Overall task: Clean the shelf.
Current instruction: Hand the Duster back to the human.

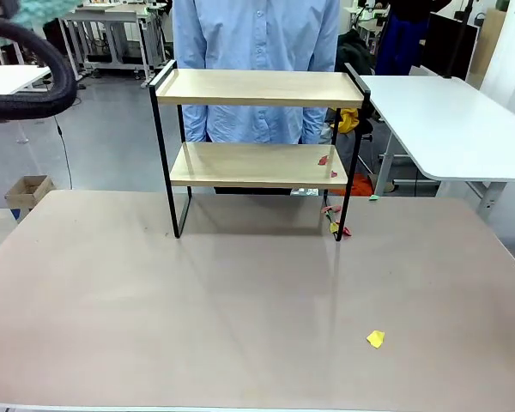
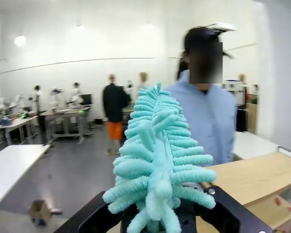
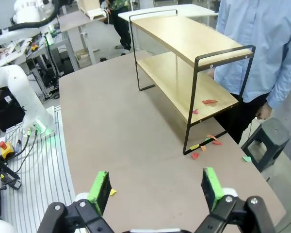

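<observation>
The shelf (image 1: 257, 87) stands at the far middle of the table, two light wooden boards in a black frame. Small red scraps (image 1: 326, 159) lie on the right end of its lower board; the right wrist view has them too (image 3: 208, 102). My left gripper (image 2: 160, 219) is shut on a teal fluffy duster (image 2: 157, 160), held high to the left of the shelf. The duster's tip (image 1: 39, 10) peeks in at the top left of the front view. My right gripper (image 3: 155, 189) is open and holds nothing, high over the table and well short of the shelf (image 3: 184, 48).
Red and yellow scraps (image 1: 335, 219) lie on the table by the shelf's right leg, also in the right wrist view (image 3: 206, 143). A yellow scrap (image 1: 375, 339) lies near the front right. A person in a light blue shirt (image 1: 256, 43) stands behind the shelf. A black hose (image 1: 26, 94) hangs at upper left.
</observation>
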### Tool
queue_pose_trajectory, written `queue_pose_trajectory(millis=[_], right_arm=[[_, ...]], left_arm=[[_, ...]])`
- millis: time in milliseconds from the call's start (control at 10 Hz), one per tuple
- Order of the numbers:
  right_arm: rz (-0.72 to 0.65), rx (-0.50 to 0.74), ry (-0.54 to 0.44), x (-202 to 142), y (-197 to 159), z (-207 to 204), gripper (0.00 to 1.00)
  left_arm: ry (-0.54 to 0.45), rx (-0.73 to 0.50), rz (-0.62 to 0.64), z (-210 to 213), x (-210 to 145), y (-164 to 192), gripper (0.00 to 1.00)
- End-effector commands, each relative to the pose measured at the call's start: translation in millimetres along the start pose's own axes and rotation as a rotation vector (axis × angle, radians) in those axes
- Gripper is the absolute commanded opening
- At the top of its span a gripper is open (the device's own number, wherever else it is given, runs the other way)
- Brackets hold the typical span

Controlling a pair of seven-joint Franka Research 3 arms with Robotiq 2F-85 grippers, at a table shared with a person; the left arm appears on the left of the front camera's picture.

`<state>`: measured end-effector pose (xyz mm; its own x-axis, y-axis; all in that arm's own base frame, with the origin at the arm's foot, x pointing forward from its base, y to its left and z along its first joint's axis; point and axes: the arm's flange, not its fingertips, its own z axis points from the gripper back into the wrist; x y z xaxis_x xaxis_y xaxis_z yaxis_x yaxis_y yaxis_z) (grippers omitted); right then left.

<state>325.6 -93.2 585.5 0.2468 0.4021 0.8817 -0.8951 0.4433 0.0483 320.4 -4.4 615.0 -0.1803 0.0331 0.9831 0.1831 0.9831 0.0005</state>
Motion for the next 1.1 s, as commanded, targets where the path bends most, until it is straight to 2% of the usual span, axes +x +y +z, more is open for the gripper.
queue_pose_trajectory(millis=[0,200,600,800,1000], right_arm=[[0.024,0.004,-0.005,0,-1,2,1.00],[0.024,0.004,-0.005,0,-1,2,1.00],[0.024,0.004,-0.005,0,-1,2,1.00],[0.024,0.004,-0.005,0,-1,2,1.00],[0.024,0.004,-0.005,0,-1,2,1.00]], left_arm=[[-0.009,0.092,0.002,-2,-27,-1,0.17],[0.030,0.117,0.044,2,-59,12,0.17],[0.178,0.130,0.093,9,-147,22,0.17],[0.247,0.134,0.129,17,-190,20,0.17],[0.276,0.124,0.169,24,-213,15,0.17]])
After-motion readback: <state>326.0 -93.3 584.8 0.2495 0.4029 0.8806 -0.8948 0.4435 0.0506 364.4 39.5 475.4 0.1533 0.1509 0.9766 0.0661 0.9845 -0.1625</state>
